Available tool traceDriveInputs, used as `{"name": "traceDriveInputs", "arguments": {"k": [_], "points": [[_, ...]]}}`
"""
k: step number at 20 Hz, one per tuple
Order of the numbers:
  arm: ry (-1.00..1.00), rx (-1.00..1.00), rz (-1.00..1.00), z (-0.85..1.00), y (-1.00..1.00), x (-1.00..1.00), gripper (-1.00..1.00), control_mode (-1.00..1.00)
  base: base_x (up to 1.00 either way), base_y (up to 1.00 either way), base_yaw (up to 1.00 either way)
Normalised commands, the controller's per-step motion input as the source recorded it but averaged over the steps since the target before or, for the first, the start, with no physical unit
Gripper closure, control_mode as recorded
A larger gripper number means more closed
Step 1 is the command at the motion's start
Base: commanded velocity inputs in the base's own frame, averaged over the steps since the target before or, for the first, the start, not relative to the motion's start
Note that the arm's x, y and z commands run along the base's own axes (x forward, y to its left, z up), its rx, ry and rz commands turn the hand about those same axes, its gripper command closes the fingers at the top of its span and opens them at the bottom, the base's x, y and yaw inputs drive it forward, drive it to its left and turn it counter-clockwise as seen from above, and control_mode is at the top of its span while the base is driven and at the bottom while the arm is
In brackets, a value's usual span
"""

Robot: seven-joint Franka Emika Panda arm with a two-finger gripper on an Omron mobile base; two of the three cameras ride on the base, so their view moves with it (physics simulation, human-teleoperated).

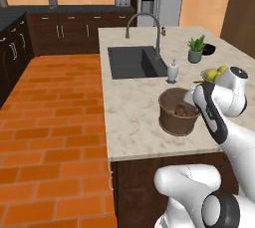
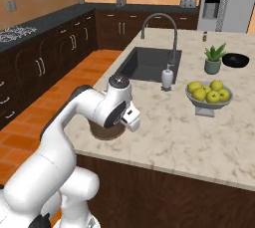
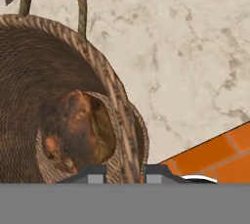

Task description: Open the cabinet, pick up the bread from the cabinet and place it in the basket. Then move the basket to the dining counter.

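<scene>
Basket [image 1: 178,117] with bread [image 3: 75,130] near dining counter [image 1: 134,117] front edge.

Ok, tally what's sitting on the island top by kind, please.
Basket with bread inside: 1
Fruit bowl: 1
Soap dispenser: 1
Potted plant: 1
Black bowl: 1
Small shaker: 1
Total: 6
</scene>
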Motion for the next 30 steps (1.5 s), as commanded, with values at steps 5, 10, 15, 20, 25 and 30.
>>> {"name": "traceDriveInputs", "arguments": {"k": [5, 10, 15, 20, 25, 30], "points": [[0.0, 0.05, -0.09, -0.42, 0.0, 0.32, 1.0, -1.0, 0.0, 0.0, 0.0], [-0.01, 0.0, -0.06, -0.66, 0.0, 0.19, 1.0, -1.0, 0.0, 0.0, 0.0], [-0.01, 0.0, -0.04, -0.59, 0.01, 0.16, 1.0, -1.0, 0.0, 0.0, 0.0], [-0.03, 0.0, -0.05, -0.41, 0.06, 0.3, 1.0, -1.0, 0.0, 0.0, 0.0], [-0.04, 0.0, -0.03, -0.32, 0.02, 0.48, 1.0, -1.0, 0.0, 0.0, 0.0], [-0.09, 0.0, -0.03, -0.25, 0.0, 0.53, -1.0, -1.0, 0.0, 0.0, 0.0]]}}
